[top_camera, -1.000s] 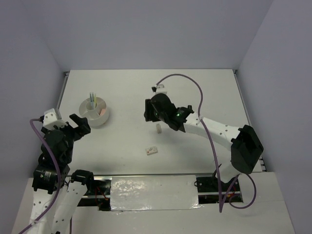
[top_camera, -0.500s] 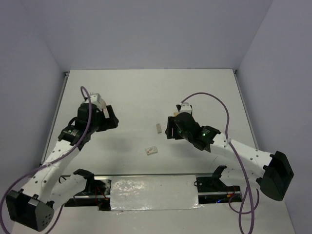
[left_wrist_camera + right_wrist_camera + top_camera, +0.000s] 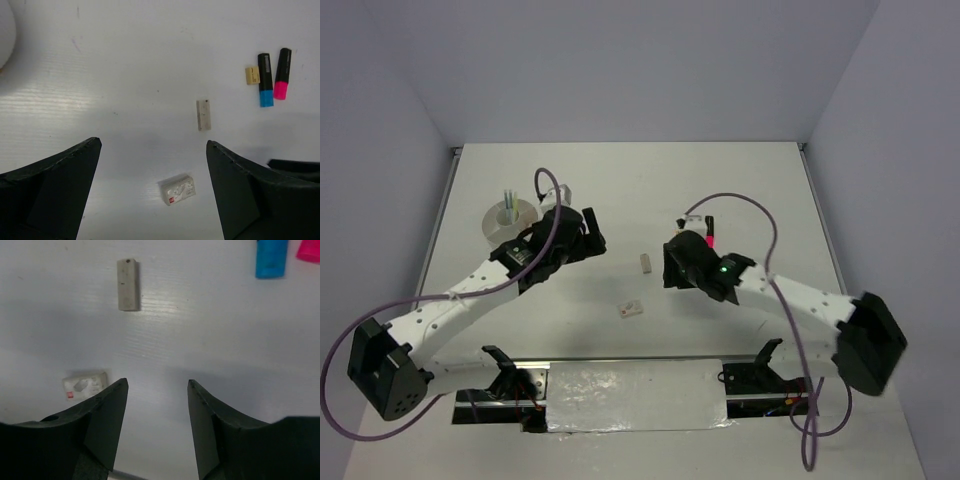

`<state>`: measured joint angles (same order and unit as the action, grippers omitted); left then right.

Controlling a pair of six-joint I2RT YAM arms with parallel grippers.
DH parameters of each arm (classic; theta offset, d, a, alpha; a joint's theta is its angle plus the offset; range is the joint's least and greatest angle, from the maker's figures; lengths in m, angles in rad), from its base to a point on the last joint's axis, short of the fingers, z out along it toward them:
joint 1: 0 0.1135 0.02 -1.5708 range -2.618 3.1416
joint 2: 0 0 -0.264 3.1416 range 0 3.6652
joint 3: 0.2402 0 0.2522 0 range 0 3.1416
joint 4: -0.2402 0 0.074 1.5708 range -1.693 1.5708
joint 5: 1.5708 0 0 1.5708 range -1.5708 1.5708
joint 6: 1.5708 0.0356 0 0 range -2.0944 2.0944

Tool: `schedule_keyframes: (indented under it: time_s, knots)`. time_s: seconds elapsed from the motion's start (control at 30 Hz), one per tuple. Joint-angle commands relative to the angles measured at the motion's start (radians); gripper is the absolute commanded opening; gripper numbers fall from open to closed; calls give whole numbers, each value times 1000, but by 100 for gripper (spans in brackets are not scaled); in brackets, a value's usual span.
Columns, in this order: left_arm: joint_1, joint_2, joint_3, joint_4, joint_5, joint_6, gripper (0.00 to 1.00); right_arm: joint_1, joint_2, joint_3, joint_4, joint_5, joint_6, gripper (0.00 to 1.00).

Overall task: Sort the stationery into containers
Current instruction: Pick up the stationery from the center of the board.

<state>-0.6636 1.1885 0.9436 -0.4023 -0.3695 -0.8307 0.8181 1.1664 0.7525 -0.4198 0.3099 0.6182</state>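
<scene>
The stationery (image 3: 178, 189) lies on the worktop (image 3: 620, 180), left and right jaws open and empty; next, probably, grab the grey eraser (image 3: 128, 284).

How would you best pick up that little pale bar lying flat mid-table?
Come straight down from above and pinch the pale bar across its narrow width, at mid-length. It lies flat, long and slim, with nothing crowding its long sides.

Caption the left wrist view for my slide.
Open left fingers hover over a wrapped white eraser, grey rectangular eraser, small tan eraser, blue black-capped highlighter and pink black-capped highlighter.
</scene>
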Motion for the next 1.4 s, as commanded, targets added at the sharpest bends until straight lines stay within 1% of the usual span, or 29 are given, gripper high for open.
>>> schedule_keyframes:
  time_s: [0.0,0.03,0.07,0.13,0.27,0.33,0.43,0.57,0.67,0.73,0.77,0.8,0.87,0.9,0.93,0.97,1.0,1.03,1.1,1.13,1.17,1.2,1.23,1.27,1.33,1.37]
  knots:
    - [-1,-85,30,-26,-106,-24,99,-17,225,123,82,-40,-90,57]
    - [-1,-114,35,-47,-109,-10,99,-23,277,155,88,-45,-100,54]
    - [1,-131,34,-52,-108,23,99,-25,374,221,88,-49,-116,54]
    - [2,-188,18,-62,-94,60,99,-36,459,313,82,-67,-129,53]
    - [16,-262,0,-114,-101,134,99,-39,594,421,78,-74,-149,53]
    - [19,-296,-5,-139,-117,149,99,-48,654,452,67,-87,-153,53]
    - [24,-334,-25,-162,-121,168,99,-59,726,513,23,-58,-150,55]
    - [30,-363,-61,-155,-108,177,99,-63,759,509,27,-61,-153,53]
    - [35,-363,-81,-147,-102,176,99,-63,762,481,35,-68,-143,47]
    - [36,-356,-88,-139,-95,174,99,-62,756,446,42,-65,-132,41]
    - [39,-354,-89,-136,-91,174,99,-62,745,430,52,-66,-132,38]
    - [39,-351,-92,-130,-80,173,99,-62,737,417,61,-74,-132,30]
    - [41,-342,-97,-107,-59,173,99,-59,713,372,108,-107,-143,19]
    - [41,-336,-97,-98,-27,171,99,-59,669,352,139,-133,-150,7]
    - [39,-323,-95,-77,-8,163,99,-59,638,308,201,-182,-164,2]
    - [39,-317,-94,-64,15,159,99,-57,606,283,237,-205,-170,1]
    - [41,-310,-89,-50,41,153,99,-53,531,259,278,-228,-176,0]
    - [39,-297,-88,-35,105,133,99,-42,492,214,344,-254,-189,0]
    - [42,-290,-92,35,193,107,99,-21,416,176,406,-288,-218,0]
    - [44,-279,-97,72,302,70,99,11,336,136,476,-304,-254,0]
    - [42,-271,-107,133,349,49,99,30,296,117,504,-310,-270,0]
    - [44,-254,-109,160,383,-2,99,55,221,82,560,-331,-316,0]
    - [42,-248,-114,184,438,-30,99,79,185,67,582,-325,-333,0]
    - [41,-242,-126,228,460,-53,99,132,153,52,599,-284,-350,1]
    - [41,-240,-141,278,497,-120,99,179,78,15,651,-253,-392,1]
    - [41,-244,-167,349,551,-137,99,217,61,5,661,-215,-402,1]
